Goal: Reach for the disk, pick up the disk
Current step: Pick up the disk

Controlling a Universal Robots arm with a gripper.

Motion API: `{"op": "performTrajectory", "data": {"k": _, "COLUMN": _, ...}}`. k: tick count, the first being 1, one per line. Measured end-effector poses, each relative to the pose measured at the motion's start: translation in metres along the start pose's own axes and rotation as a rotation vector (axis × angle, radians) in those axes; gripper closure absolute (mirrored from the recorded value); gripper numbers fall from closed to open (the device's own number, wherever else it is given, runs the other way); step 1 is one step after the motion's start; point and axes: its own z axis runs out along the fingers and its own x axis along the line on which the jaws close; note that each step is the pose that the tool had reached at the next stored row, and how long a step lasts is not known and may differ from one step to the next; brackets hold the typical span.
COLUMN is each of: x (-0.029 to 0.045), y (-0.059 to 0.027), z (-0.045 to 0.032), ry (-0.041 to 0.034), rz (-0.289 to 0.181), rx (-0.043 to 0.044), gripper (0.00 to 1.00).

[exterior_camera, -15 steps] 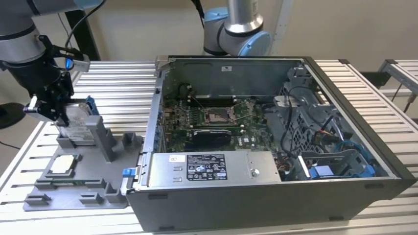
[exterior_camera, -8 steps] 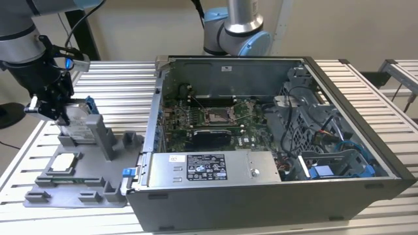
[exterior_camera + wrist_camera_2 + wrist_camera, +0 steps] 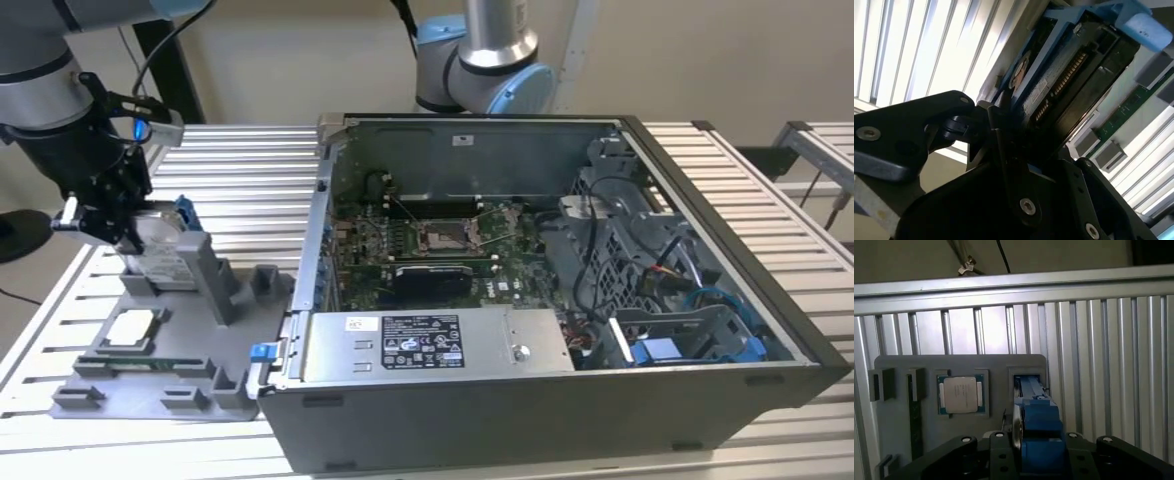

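Note:
The disk point(image 3: 163, 245) stands on edge in a slot of the grey holder point(image 3: 200, 385) at the exterior view's left, silver with blue rails. My gripper point(image 3: 127, 235) comes down on it from above, and its black fingers point(image 3: 1000, 447) sit tight against both sides of the blue-railed disk point(image 3: 1036, 410) in the first wrist view. In the second wrist view the disk point(image 3: 1064, 75) runs away from the gripper point(image 3: 1039, 150), its connector edge showing and one finger point(image 3: 1001, 145) pressed on its side. The gripper is shut on the disk, which still rests in the slot.
A small square silver chip point(image 3: 130, 328) lies in the holder beside the disk's slot, and it shows as the chip point(image 3: 960, 394) in the first wrist view. An open computer case point(image 3: 561, 300) fills the exterior view's right. A second arm point(image 3: 481, 60) stands behind the case. The table is ribbed metal.

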Motion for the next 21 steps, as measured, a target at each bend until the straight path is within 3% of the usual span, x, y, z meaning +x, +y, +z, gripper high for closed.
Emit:
{"op": "performTrajectory", "data": {"k": 17, "x": 0.0000, "y": 0.0000, "z": 0.0000, "ry": -0.0195, "rz": 0.000, "rx": -0.0019, "gripper": 1.00}}
{"op": "performTrajectory", "data": {"k": 21, "x": 0.0000, "y": 0.0000, "z": -0.0002, "ry": -0.0198, "rz": 0.000, "rx": -0.0017, "gripper": 1.00}}
